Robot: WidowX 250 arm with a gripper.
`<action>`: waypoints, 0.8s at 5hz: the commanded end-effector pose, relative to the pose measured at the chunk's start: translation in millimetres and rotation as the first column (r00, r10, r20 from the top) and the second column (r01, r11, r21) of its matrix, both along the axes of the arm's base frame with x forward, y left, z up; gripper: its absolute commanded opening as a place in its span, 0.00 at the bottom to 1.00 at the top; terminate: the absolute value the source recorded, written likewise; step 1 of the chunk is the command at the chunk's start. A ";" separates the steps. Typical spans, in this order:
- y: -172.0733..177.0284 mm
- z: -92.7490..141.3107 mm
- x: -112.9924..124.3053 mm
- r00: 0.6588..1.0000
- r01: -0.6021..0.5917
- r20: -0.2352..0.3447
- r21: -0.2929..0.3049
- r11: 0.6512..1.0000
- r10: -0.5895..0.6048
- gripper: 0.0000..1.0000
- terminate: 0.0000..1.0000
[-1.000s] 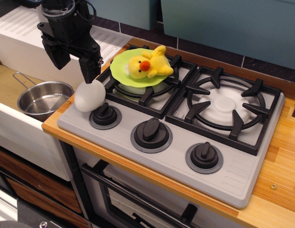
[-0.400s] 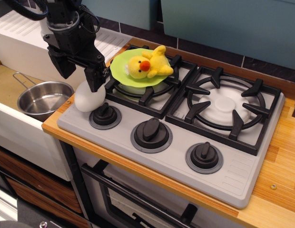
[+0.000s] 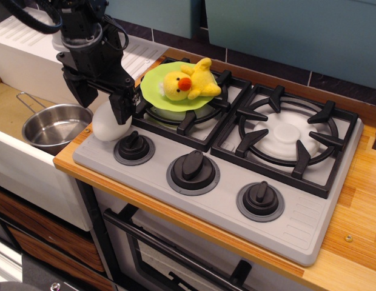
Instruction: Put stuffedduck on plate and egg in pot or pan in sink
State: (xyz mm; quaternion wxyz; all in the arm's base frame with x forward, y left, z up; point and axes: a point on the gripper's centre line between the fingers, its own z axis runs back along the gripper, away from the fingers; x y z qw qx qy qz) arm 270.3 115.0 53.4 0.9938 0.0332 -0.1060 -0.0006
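Note:
The yellow stuffedduck (image 3: 189,82) lies on the lime-green plate (image 3: 153,92), which rests on the back left burner. The white egg (image 3: 105,130) stands on the stove's front left corner, next to the leftmost knob. My black gripper (image 3: 100,102) is open and comes down over the egg, one finger (image 3: 122,108) at its right top and the other at its left. The upper part of the egg is hidden behind the fingers. The steel pot (image 3: 54,126) with a wire handle sits in the sink (image 3: 9,106), just left of the egg.
The grey stove (image 3: 309,224) has three black knobs along its front and a bare right burner (image 3: 289,134). A ribbed white drainboard (image 3: 30,33) lies behind the sink. The wooden counter (image 3: 364,200) runs on to the right.
My gripper has moved down, so its open fingers now straddle the top of the egg. The egg has shifted slightly left. The duck, plate and pot have not moved.

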 end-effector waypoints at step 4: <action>-4.8 -18.7 2.0 0.999 0.004 0.038 -0.056 0.998 -0.002 1.00 0.00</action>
